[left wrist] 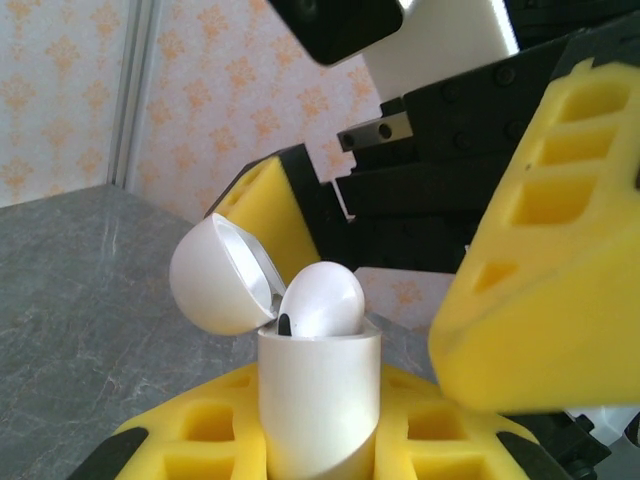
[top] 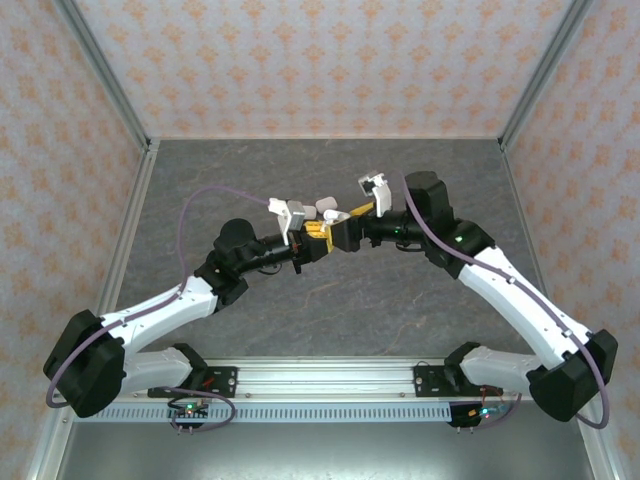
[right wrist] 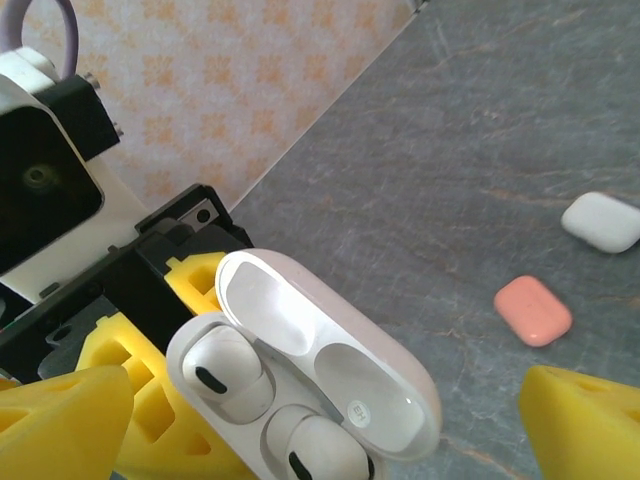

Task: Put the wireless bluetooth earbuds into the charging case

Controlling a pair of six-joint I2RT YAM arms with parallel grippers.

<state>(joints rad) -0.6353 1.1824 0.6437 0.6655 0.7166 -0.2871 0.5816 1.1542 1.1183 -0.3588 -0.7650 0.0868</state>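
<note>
**Q:** Grey worktop [right wrist: 480, 120] is stretching out behind you. What are you carrying?

**Me:** My left end effector [left wrist: 320, 440] is clenching the white case [left wrist: 318, 390] upright. Its lid [left wrist: 215, 275] is hanging open, and two white earbuds [right wrist: 228, 375] are sitting in their sockets. My right end effector [right wrist: 325, 415] is standing released, pads [right wrist: 590, 410] spread either side of the case.

**Q:** What is worrying you?

**Me:** If I am careless in pulling the right one away, I judge a pad could be snagging that lid and twisting the case loose.
</note>
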